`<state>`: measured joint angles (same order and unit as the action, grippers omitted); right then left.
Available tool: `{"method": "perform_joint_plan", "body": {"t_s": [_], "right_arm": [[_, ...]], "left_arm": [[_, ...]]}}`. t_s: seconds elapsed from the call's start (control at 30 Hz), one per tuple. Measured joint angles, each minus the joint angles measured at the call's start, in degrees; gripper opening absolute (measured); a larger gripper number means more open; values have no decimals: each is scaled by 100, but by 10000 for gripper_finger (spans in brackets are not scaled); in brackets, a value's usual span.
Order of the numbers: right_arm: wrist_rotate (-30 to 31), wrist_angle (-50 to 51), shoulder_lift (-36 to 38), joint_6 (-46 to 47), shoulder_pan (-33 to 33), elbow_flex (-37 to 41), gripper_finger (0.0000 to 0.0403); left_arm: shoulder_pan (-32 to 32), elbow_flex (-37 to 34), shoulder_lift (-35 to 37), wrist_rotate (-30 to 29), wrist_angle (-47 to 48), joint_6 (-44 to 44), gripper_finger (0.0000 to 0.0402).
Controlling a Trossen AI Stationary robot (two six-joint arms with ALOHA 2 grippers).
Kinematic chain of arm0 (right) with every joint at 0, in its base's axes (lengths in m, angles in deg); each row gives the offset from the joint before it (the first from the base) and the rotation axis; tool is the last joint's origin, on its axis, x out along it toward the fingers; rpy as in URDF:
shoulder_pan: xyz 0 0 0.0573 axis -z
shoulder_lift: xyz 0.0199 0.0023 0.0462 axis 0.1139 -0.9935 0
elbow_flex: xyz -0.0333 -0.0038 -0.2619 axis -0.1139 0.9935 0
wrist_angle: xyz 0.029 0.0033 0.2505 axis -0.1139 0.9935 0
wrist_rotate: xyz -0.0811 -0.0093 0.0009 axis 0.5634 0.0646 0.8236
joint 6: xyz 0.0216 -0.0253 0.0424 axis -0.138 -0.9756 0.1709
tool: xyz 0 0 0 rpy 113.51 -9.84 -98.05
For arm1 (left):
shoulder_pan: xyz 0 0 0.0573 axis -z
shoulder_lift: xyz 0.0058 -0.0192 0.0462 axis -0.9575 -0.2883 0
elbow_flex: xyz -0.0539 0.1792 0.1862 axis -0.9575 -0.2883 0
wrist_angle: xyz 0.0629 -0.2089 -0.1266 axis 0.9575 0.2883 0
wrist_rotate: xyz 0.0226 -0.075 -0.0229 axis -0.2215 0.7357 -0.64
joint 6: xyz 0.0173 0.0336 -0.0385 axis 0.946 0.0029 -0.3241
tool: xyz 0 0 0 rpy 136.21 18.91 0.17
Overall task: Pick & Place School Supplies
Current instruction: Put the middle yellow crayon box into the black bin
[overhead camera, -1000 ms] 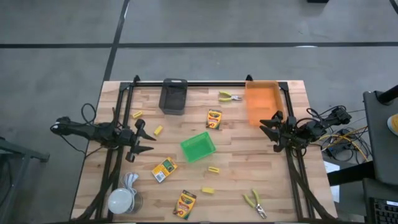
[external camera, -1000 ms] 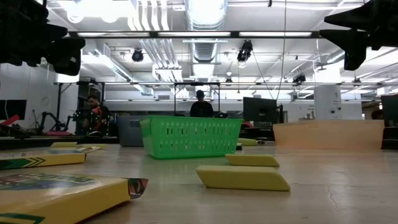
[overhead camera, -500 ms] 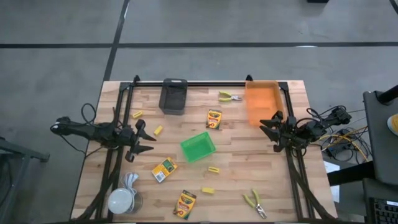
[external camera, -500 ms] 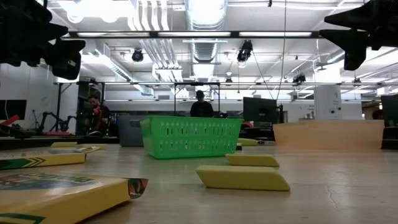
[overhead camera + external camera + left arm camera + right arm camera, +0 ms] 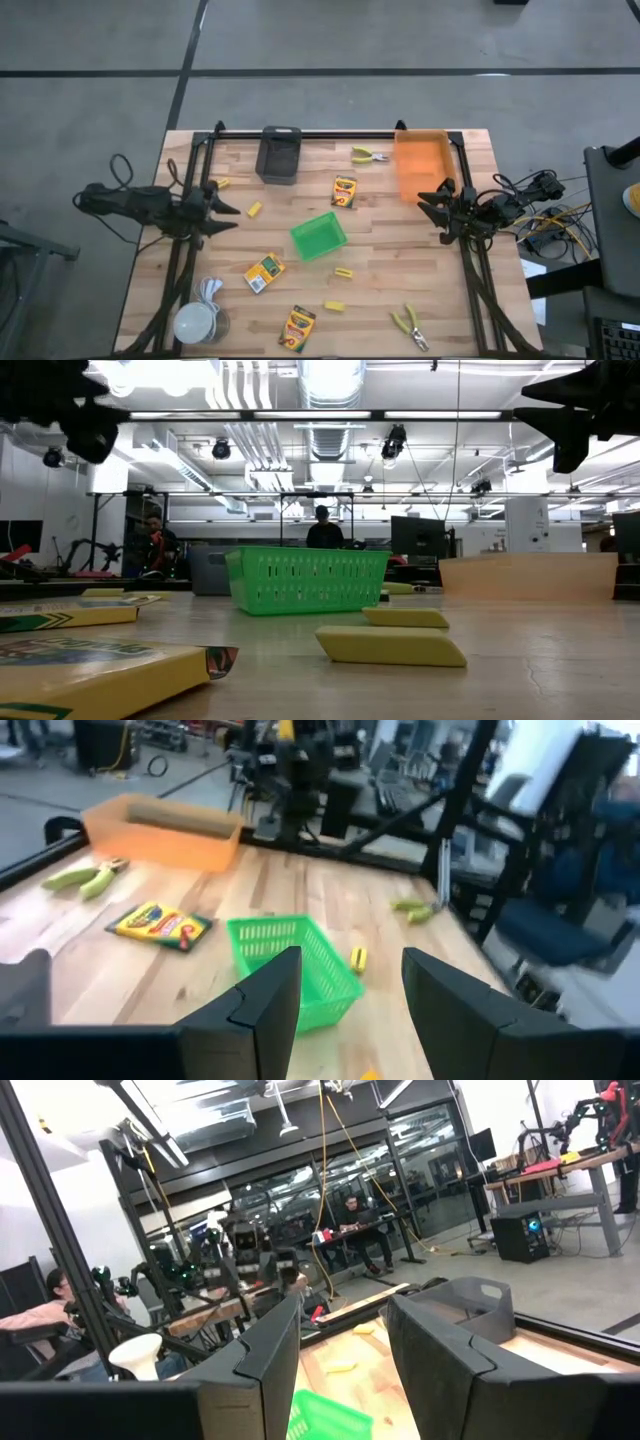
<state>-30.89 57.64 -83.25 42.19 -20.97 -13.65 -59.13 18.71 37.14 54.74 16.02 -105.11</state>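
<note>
Left gripper [image 5: 226, 208] is seen raised above the table's left side, fingers [image 5: 270, 1000] spread with a clear gap, nothing between them. Right gripper [image 5: 432, 203] is held above the right edge, just beside the orange bin [image 5: 420, 165]; its fingers [image 5: 272, 1348] are parted and empty.

Supplies are scattered over the wooden table [image 5: 400, 260]:
- one crayon box [image 5: 344, 190] is noted near the middle, between the grey bin [image 5: 279, 154] and the orange bin
- a second crayon box [image 5: 264, 272] lies just beside the green basket [image 5: 319, 236], toward the front left
- a third crayon box [image 5: 297, 328] is at the front edge
- yellow blocks: one [image 5: 254, 210] near the left gripper, one [image 5: 221, 183] at the left rail, one [image 5: 343, 272] and one [image 5: 334, 306] in front of the basket
- one pair of pliers [image 5: 369, 155] lies between the grey and orange bins, another [image 5: 410, 325] at the front right

A white round object [image 5: 195, 322] is seen at the front left corner
</note>
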Motion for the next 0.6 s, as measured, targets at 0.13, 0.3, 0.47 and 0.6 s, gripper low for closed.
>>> {"method": "perform_joint_plan", "body": {"t_s": [0.13,0.3,0.47,0.6], "right_arm": [[1,0,0,-1,2,0,148],[1,0,-1,0,2,0,148],[1,0,0,1,1,-1,148],[-1,0,0,-1,2,0,148]], "left_arm": [[2,437,-480,-57,123,-137,199],[0,825,-1203,-133,138,-581,243],[0,1102,-1901,-43,154,-1378,269],[-6,1211,-2429,294,170,-1716,269]]}}
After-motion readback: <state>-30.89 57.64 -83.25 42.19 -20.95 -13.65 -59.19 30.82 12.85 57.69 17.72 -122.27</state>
